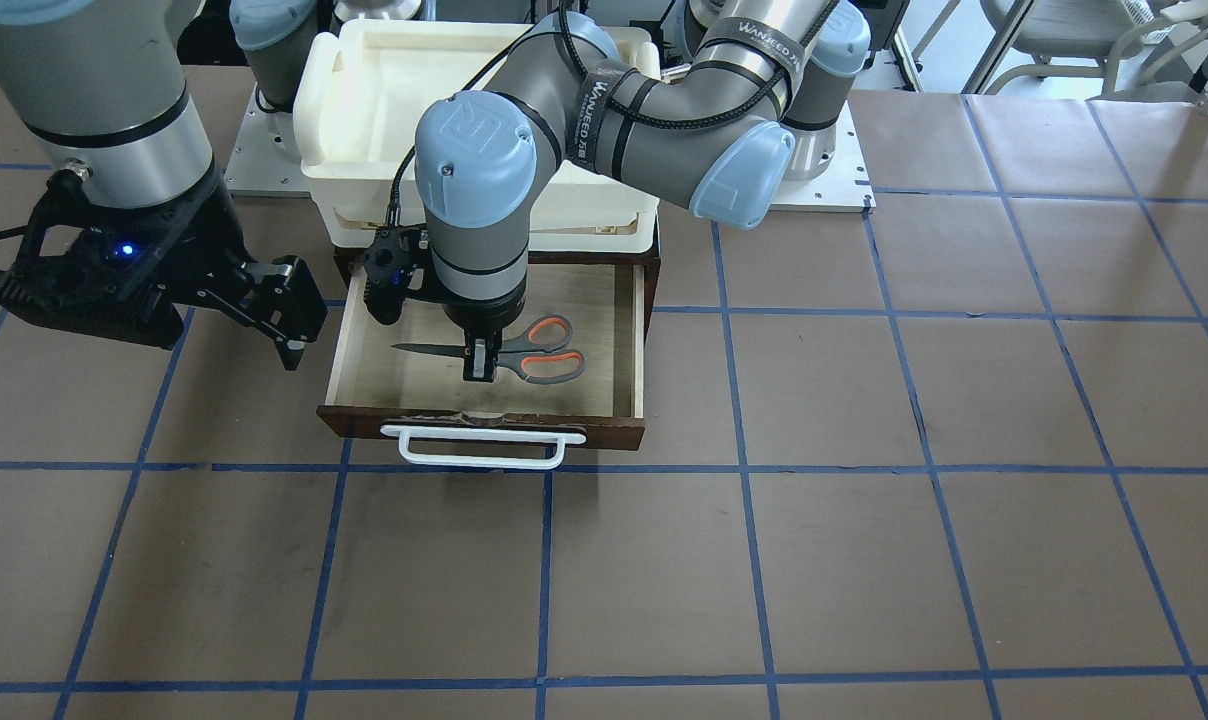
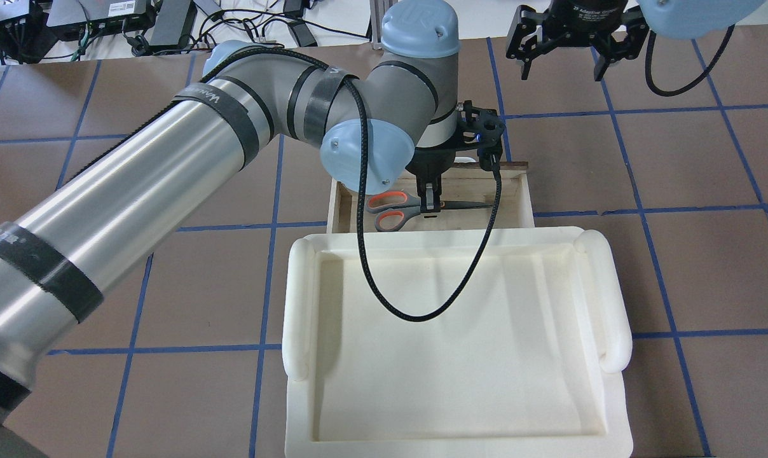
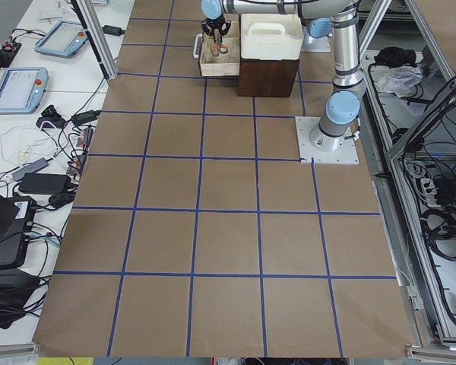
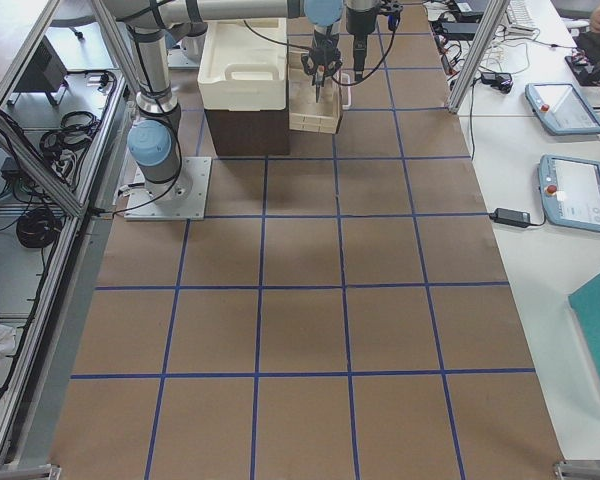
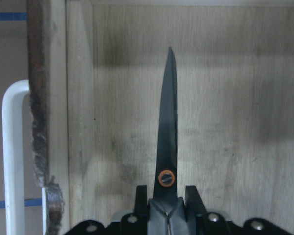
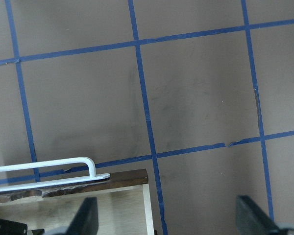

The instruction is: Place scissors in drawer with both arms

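Around the left arm (image 1: 664, 135), black straps (image 1: 592, 112) read "WANJEED".

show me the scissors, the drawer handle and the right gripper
scissors (image 5: 167, 122), left wrist view, on the blade
drawer handle (image 5: 10, 166), left wrist view, on the white bar
right gripper (image 2: 563, 75), overhead view, midway between its fingertips

The scissors (image 1: 429, 349), grey-handled with orange-red loop linings and dark blades closed together, are sitting level and low inside the drawer (image 1: 639, 340), running along its width, with the left gripper (image 1: 479, 362) pinching them near the pivot. The dark brown drawer is standing open, its white bar handle (image 1: 479, 447) facing away from the robot.
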You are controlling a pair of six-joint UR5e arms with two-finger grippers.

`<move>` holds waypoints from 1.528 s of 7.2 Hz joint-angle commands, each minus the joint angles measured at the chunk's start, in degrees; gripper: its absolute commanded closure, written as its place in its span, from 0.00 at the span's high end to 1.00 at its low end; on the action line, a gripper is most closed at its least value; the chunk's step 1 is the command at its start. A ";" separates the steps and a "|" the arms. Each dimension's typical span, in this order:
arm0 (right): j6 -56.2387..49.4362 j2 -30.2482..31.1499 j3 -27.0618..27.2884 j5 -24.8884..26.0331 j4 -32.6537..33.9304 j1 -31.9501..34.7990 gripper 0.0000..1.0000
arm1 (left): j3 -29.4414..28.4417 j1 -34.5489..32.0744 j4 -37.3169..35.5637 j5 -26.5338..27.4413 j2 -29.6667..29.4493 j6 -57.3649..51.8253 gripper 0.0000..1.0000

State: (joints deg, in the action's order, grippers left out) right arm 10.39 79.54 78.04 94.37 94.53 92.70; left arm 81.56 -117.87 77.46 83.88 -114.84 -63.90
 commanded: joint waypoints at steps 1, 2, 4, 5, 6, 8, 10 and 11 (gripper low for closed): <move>-0.63 0.09 0.00 0.02 -0.14 -0.06 1.00 | 0.09 -0.25 1.29 -0.21 -0.03 0.00 0.06; -0.63 0.44 0.00 1.24 -0.40 0.20 1.00 | 0.18 -0.25 1.73 0.05 0.05 0.44 0.07; -0.63 2.01 1.40 1.51 -0.31 0.29 1.00 | 0.18 -0.52 2.26 0.40 -0.03 0.88 0.96; -0.72 2.37 2.45 1.52 -0.31 0.03 1.00 | 0.18 -0.60 2.26 0.49 0.49 0.80 1.00; -0.72 2.55 2.46 1.25 -0.23 0.20 1.00 | 0.18 -0.61 2.26 0.49 0.49 0.88 1.00; -1.51 4.30 2.73 0.55 -0.49 0.37 1.00 | 0.18 -0.61 2.26 0.58 0.75 0.88 1.00; -6.84 5.01 2.81 0.46 -0.40 0.55 1.00 | -0.08 -0.17 1.73 0.41 2.15 0.88 1.00; -8.18 4.93 2.90 0.37 -0.40 0.55 1.00 | -0.78 0.62 1.64 0.49 3.38 0.97 1.00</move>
State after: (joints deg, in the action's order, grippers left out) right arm 4.62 84.30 80.84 94.84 94.11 93.21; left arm 81.37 -117.99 79.28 84.37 -112.82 -63.00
